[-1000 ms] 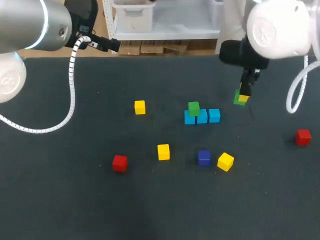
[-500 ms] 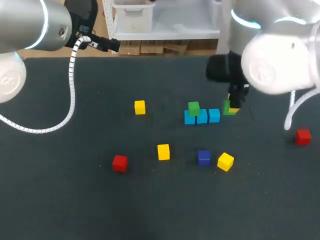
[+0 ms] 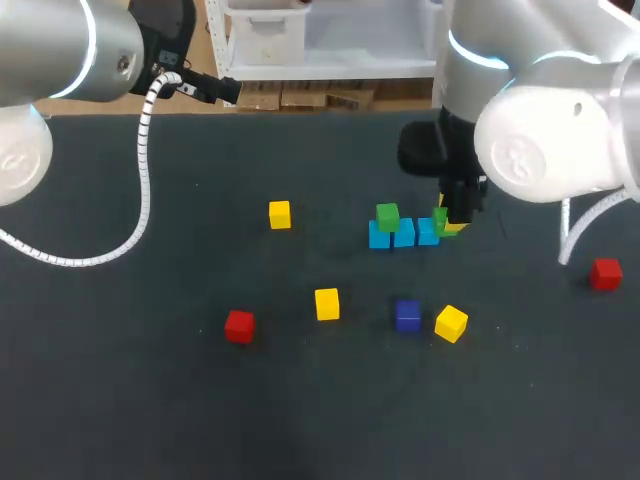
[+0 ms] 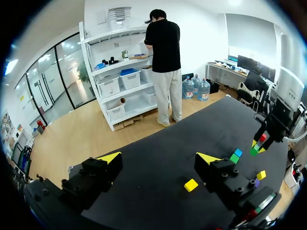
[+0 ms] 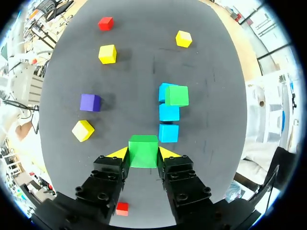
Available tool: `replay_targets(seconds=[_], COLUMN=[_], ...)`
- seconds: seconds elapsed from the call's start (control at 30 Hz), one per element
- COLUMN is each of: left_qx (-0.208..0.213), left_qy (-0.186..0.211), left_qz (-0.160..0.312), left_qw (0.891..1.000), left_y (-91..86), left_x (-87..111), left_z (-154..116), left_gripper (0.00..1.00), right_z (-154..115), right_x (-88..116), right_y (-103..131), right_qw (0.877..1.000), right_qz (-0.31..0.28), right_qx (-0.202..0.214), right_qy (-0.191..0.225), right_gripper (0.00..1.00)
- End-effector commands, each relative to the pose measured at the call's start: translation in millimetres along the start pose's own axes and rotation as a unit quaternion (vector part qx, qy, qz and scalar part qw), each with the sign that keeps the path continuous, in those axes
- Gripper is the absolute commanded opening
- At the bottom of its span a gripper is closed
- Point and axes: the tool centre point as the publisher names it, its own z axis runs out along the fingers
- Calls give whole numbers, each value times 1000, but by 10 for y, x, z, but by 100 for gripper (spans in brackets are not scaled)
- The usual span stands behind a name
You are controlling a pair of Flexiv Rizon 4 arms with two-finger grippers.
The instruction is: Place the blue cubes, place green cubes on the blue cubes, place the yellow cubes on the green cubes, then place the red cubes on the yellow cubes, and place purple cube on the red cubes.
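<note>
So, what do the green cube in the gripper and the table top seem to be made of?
The green cube in the right gripper: probably hard plastic or painted wood, I cannot tell which; even colour, sharp edges, flat smooth faces. The table: seemingly a dark matte mat or cloth; it shows no glare and only soft shadows.
</note>
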Motion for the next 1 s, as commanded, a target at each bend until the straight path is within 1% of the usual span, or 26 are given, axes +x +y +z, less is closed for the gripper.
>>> replay_targets(seconds=[0.03,0.33,0.47,0.7,1.0], left_qx=[2,2,2,2,2], left_qy=[0,0,0,0,0], left_qz=[0,0,0,0,0], left_qw=[1000,1000,1000,1000,1000], left_y=[11,11,11,11,11], left_x=[-1,-1,-1,-1,-1], left_z=[3,3,3,3,3], left_gripper=[100,100,100,100,100], right_z=[20,43,93,209,290], right_x=[-61,-164,-196,-201,-184], right_y=[-134,-249,-240,-279,-298], right_qw=[1000,999,998,998,998], right_qz=[-3,-17,-23,-19,-14], right_qx=[-19,-44,-54,-66,-69], right_qy=[0,-9,-8,-5,4], right_gripper=[0,0,0,0,0])
